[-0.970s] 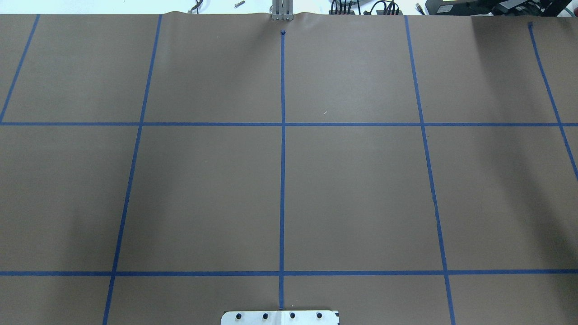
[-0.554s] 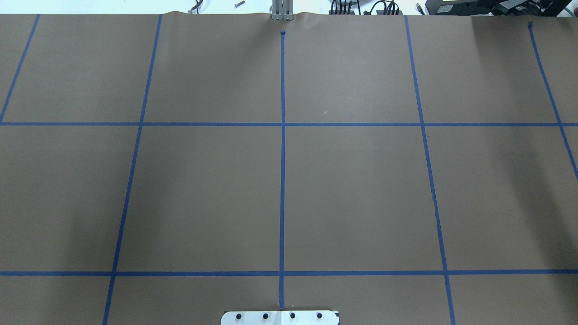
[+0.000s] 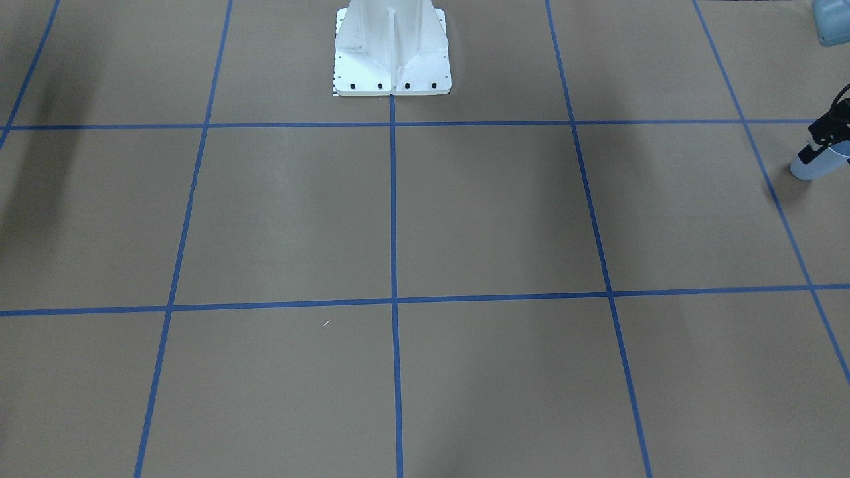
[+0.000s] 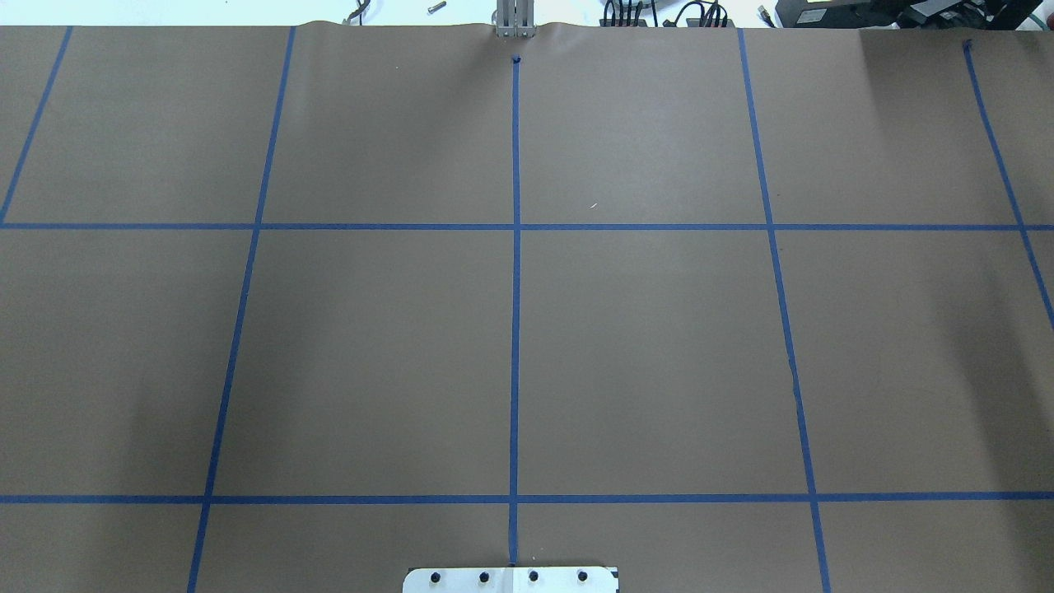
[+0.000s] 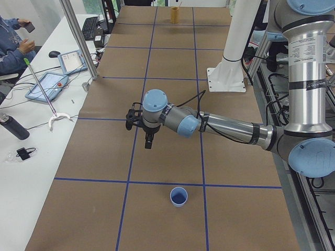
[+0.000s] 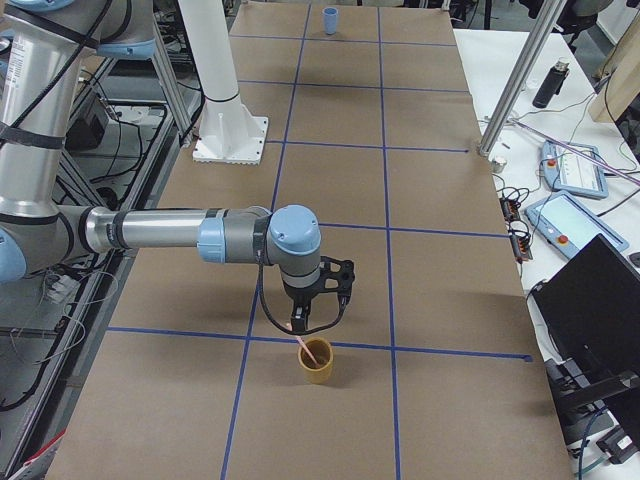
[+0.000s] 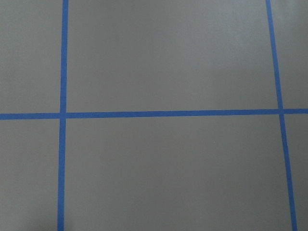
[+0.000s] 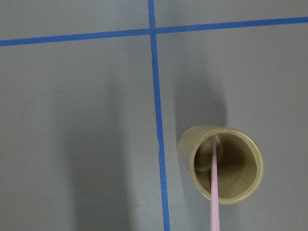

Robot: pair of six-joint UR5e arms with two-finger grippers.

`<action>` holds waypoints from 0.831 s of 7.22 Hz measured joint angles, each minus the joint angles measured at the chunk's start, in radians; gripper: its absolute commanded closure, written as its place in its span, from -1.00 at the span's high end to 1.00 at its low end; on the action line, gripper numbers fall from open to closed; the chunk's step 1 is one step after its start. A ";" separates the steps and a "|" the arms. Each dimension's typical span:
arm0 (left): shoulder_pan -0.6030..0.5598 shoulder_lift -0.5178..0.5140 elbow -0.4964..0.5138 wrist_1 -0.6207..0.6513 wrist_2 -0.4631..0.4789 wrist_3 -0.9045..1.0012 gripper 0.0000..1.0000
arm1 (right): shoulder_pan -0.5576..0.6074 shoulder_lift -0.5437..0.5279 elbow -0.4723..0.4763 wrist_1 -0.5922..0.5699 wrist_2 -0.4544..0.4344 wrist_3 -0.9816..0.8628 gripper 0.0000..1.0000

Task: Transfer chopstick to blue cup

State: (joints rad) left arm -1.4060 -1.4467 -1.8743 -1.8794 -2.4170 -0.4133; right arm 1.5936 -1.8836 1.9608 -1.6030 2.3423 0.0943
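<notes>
Nearest thing from the right-end camera was the right gripper (image 6: 305,325), pointing straight down over a tan cup (image 6: 318,366). The chopstick (image 8: 214,197) ran from under that gripper down into the tan cup, with its lower end inside. No fingers showed on the wrist cam, but the gripper was open, not clamped on the stick.

Further along the table (image 4: 659,346) stood the robot's white pedestal (image 3: 392,53). Way down at the far end sat the blue cup (image 5: 178,196), upright and well apart from the chopstick. The left gripper (image 5: 149,145) hung above the paper near that cup without touching it; couldn't tell whether it was apart or together.

Compared with a second ago, the overhead shot looked the same to me: just brown paper and blue tape lines (image 4: 515,329), with no arm in it.
</notes>
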 measured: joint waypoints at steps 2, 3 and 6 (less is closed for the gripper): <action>-0.055 0.045 0.083 -0.059 0.007 0.239 0.96 | 0.000 0.024 0.022 0.000 0.000 0.008 1.00; -0.109 0.063 0.137 -0.075 0.008 0.363 0.96 | -0.001 0.030 0.027 0.005 0.002 0.009 1.00; -0.191 0.197 0.227 -0.119 0.033 0.498 0.96 | -0.005 0.034 0.023 0.049 0.014 0.012 1.00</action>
State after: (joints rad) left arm -1.5970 -1.2492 -1.6477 -1.9981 -2.3842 0.0843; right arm 1.5884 -1.8492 1.9842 -1.5538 2.3563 0.1065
